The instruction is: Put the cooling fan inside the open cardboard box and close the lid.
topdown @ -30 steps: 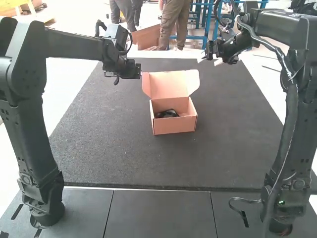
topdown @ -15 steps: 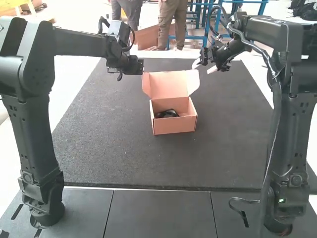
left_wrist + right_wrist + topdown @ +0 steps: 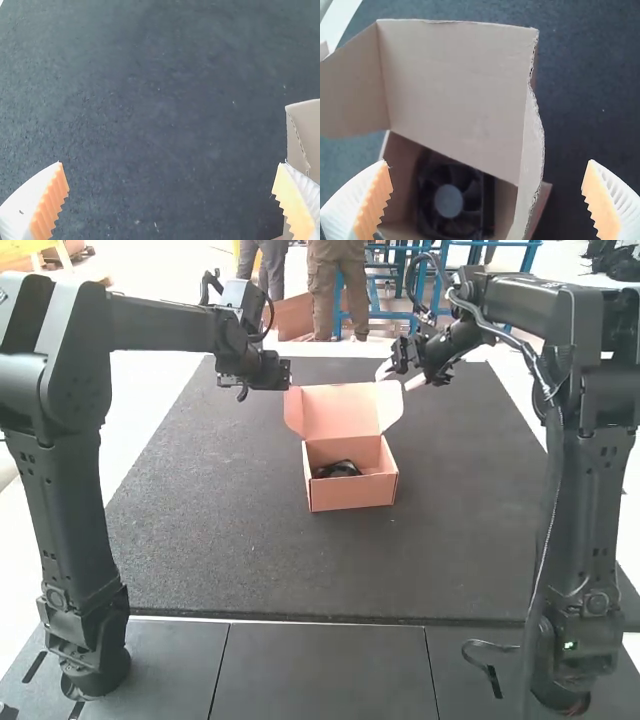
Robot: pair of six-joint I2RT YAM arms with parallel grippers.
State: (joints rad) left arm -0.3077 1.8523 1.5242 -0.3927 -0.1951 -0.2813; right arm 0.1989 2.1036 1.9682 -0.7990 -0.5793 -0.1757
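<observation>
A small brown cardboard box (image 3: pixel 350 480) stood near the middle of a dark, coarse-textured mat (image 3: pixel 200 530) that covered most of the black table (image 3: pixel 320 670). Its lid (image 3: pixel 338 412) was raised upright from the back wall, with the short side flaps at each end bent forward. A black square cooling fan (image 3: pixel 338 469) lay inside the box, low against the floor of it; from the right wrist view the fan (image 3: pixel 451 200) showed under the lid's pale inner face (image 3: pixel 455 100), its round hub facing up. The left gripper (image 3: pixel 280 375) hung at the height of the lid's top edge, just beside its upper left corner. Its white ribbed fingers (image 3: pixel 47 205) with orange pads were spread wide apart and held nothing. In the left wrist view, an edge of the cardboard (image 3: pixel 302 140) sat close against one finger, though whether they touched could not be made out. The right gripper (image 3: pixel 398 358) hovered just above and behind the lid's upper right corner, near the curled flap there. Its fingers (image 3: pixel 372 200) were likewise spread wide, with nothing between them, and the lid and the open box mouth lay beyond the gap. The two arms reached in from opposite sides, and the upright lid stood between their grippers.
</observation>
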